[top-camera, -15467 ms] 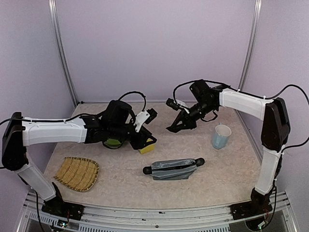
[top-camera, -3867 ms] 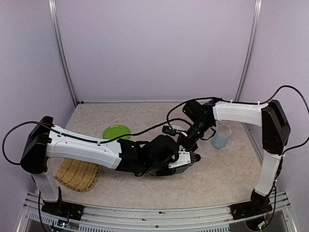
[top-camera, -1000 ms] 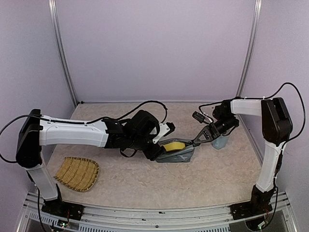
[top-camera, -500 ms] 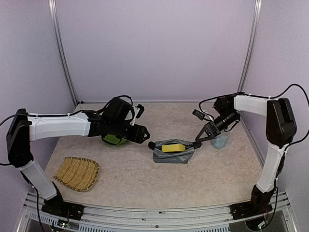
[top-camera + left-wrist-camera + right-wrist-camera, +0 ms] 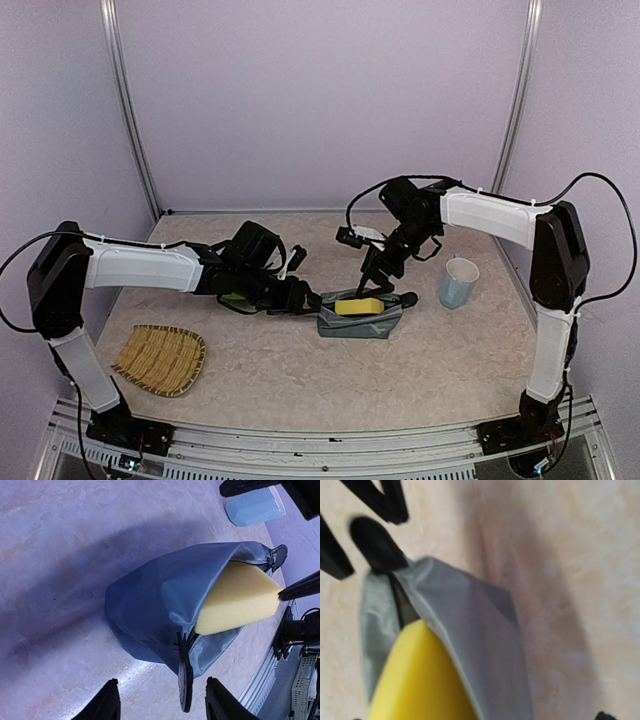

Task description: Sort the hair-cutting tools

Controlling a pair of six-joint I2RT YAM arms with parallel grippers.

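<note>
No hair-cutting tools show in any view. A grey fabric pouch (image 5: 362, 320) lies mid-table with a yellow sponge (image 5: 358, 305) sticking out of its open mouth. My left gripper (image 5: 306, 298) is low at the pouch's left end. In the left wrist view its fingers (image 5: 107, 704) stand apart on either side of the pouch's black pull tab (image 5: 185, 680) without touching it. My right gripper (image 5: 377, 280) hovers just above the sponge (image 5: 420, 680) and the pouch (image 5: 470, 625). Only its fingertips (image 5: 606, 715) show at the frame's bottom edge, wide apart, holding nothing.
A light blue cup (image 5: 458, 283) stands to the right of the pouch. A woven bamboo tray (image 5: 160, 358) lies at the front left. A green plate (image 5: 234, 298) is mostly hidden under my left arm. Walls close off the back and sides.
My left arm has swung right from the green plate to the pouch's left end, its jaws narrowing a little. My right arm moved left from beside the cup to over the sponge.
</note>
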